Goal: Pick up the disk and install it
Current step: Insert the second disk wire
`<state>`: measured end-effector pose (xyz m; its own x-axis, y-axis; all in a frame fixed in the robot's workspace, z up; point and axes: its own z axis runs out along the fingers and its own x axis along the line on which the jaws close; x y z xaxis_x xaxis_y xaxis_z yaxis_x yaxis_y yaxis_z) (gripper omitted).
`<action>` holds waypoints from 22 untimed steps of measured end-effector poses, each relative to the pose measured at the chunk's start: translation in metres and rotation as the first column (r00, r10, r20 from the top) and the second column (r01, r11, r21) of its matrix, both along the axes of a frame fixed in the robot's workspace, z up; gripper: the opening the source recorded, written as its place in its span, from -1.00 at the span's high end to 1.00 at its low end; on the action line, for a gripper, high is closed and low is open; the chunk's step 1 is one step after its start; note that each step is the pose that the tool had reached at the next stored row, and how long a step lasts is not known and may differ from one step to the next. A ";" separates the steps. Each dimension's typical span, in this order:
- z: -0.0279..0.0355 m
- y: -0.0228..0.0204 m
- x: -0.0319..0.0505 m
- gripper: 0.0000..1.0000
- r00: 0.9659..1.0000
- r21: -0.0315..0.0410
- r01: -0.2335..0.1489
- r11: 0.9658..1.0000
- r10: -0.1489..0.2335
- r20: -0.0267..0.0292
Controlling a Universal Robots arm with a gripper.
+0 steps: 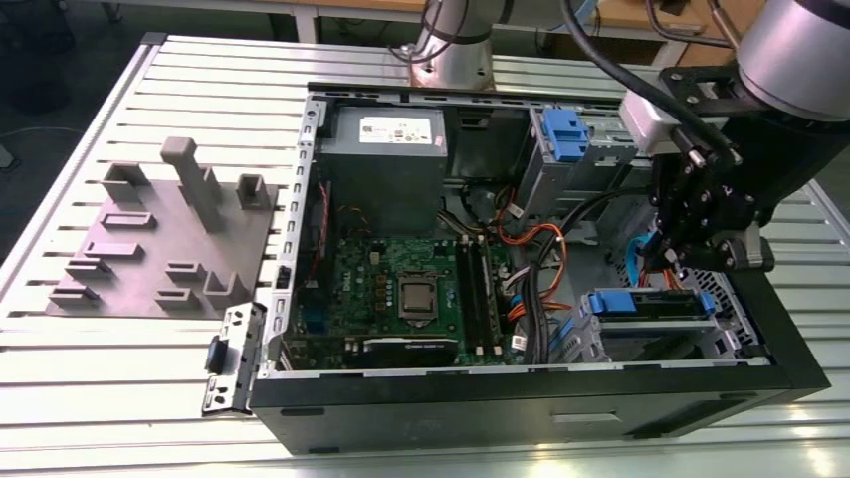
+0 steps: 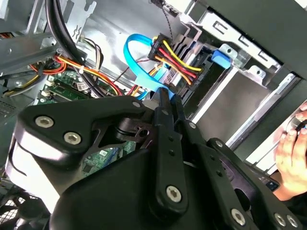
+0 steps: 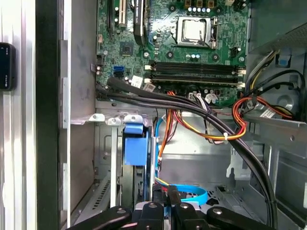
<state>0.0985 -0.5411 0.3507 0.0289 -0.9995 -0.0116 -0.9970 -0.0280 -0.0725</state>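
Gripper [image 1: 714, 261], fingers together at right of the exterior view, hangs over the blue-framed silver metal disk [image 1: 651, 304] seated in its bay, so installing looks nearly done, with the blue cable now held in the fingers

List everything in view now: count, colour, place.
table: one, silver, slatted
computer case: one, black, open, on table
fixture plate: one, grey, at the exterior view's left of case
power supply: one, grey, far end of case
motherboard: one, green, case floor
disk: one, silver, blue frame, in bay at the exterior view's right
blue cable: one, beside bay
hand: one, a person's, outside case
gripper: one, black, inside case near disk
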 end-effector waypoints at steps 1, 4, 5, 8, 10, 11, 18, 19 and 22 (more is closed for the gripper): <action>-0.0009 -0.0004 -0.0007 0.68 1.000 0.000 0.000 1.000 0.000 0.001; -0.0038 -0.0025 -0.0017 0.68 1.000 -0.001 0.000 1.000 0.000 0.006; -0.0047 -0.0032 -0.0018 0.68 1.000 -0.001 0.000 1.000 0.000 0.007; -0.0065 -0.0066 -0.0021 0.68 1.000 -0.001 0.000 1.000 0.000 0.017; -0.0071 -0.0075 -0.0023 0.68 1.000 -0.001 0.000 1.000 0.000 0.026; -0.0071 -0.0075 -0.0024 0.68 1.000 -0.001 0.000 1.000 0.000 0.028; -0.0116 -0.0118 -0.0040 0.68 0.999 -0.001 0.000 1.000 0.000 0.032; -0.0123 -0.0131 -0.0044 0.68 0.999 -0.001 0.000 1.000 0.000 0.032; -0.0147 -0.0165 -0.0055 0.68 0.999 -0.001 0.000 1.000 0.000 0.037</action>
<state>0.0930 -0.5576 0.3361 0.0295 -0.9995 -0.0097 -0.9936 -0.0283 -0.1093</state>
